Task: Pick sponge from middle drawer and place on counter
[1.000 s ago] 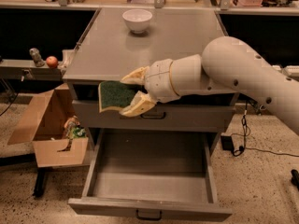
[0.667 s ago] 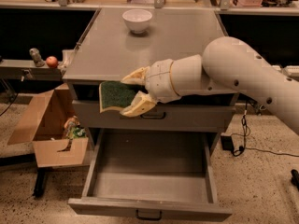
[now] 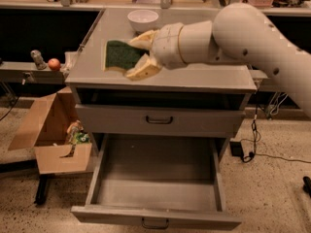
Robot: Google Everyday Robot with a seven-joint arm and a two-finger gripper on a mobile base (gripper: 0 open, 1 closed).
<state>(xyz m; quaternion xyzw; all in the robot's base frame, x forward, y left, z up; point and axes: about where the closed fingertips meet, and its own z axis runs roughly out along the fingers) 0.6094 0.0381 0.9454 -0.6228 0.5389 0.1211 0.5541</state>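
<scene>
The gripper (image 3: 132,56) is over the left part of the grey table (image 3: 214,74), just in front of the white bowl (image 3: 143,19). Its two fingers (image 3: 144,68) pinch the sponge (image 3: 115,55) between them, green face up. It is held up in the air, clear of the surface. The middle drawer (image 3: 155,216) stands pulled out below, well apart from the sponge.

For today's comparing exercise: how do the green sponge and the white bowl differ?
The sponge is dark green and flat; the white bowl is round and hollow. The sponge is gripped in the pincer over the front left of the counter; the white bowl stands free farther back. Both are over the same grey counter.
</scene>
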